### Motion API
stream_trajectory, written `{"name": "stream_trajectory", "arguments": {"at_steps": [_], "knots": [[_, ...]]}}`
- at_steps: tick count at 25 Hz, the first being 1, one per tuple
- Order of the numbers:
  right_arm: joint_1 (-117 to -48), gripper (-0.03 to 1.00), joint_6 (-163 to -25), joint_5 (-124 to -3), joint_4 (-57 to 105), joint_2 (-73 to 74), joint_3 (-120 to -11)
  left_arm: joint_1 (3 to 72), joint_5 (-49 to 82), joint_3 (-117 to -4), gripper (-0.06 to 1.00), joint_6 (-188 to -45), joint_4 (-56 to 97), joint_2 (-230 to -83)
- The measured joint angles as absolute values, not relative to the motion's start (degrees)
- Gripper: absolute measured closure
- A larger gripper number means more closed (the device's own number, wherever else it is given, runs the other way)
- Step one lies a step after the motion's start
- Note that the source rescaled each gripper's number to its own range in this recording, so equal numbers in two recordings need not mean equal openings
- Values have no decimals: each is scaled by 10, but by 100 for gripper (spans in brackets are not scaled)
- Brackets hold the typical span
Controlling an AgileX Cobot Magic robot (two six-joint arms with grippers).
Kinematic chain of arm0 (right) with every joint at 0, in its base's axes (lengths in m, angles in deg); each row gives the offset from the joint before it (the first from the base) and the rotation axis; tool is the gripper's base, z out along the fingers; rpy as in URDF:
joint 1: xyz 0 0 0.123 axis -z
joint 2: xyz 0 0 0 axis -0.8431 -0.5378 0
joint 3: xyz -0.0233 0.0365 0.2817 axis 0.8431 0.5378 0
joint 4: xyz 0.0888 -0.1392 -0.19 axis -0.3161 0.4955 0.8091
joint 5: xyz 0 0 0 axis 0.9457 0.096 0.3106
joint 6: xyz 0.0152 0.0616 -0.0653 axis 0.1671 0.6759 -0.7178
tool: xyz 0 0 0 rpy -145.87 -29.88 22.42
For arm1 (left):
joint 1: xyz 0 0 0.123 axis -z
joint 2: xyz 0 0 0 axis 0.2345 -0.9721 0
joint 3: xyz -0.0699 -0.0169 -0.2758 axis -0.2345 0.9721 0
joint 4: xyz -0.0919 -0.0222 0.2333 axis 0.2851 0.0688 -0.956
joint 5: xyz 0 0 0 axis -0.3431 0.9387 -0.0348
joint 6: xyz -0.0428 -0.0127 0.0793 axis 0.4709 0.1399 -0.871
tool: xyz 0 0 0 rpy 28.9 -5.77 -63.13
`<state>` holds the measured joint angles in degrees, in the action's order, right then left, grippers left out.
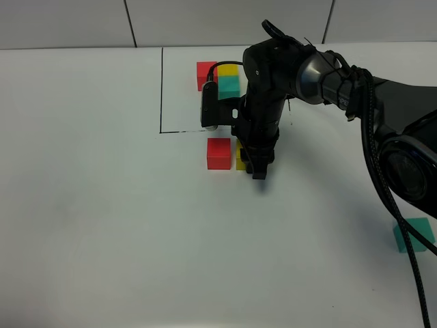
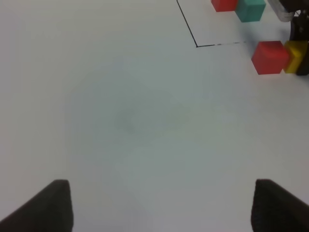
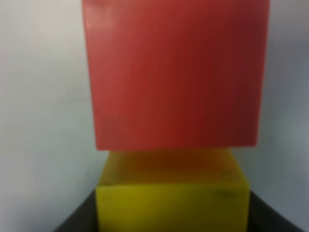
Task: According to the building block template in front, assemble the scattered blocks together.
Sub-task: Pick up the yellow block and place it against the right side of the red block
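The right gripper (image 1: 259, 171) is clenched shut with the yellow cube between its jaws, and it is set low over the table (image 1: 102, 225). The yellow cube is seen beside the red cube (image 1: 218, 153) with a small gap between them, just outside the near line of the black outline (image 1: 162, 89). Inside that outline the template (image 1: 229, 83) is found: a red and a yellow cube in a row, with a teal one in front of the yellow. The loose teal cube (image 1: 413, 234) is placed well apart, towards the table's right edge. The left gripper (image 2: 161, 186) is held wide open above bare table, and nothing is gripped by it.
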<state>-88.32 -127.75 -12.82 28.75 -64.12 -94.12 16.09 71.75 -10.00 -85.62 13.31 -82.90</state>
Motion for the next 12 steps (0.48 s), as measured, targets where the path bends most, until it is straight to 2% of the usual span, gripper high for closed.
{"name": "stream_trajectory", "arguments": {"at_steps": [12], "knots": [[-891,97,-1274,-141,267,-642,-942,161,718,-100,14,-856,133,-829]]}}
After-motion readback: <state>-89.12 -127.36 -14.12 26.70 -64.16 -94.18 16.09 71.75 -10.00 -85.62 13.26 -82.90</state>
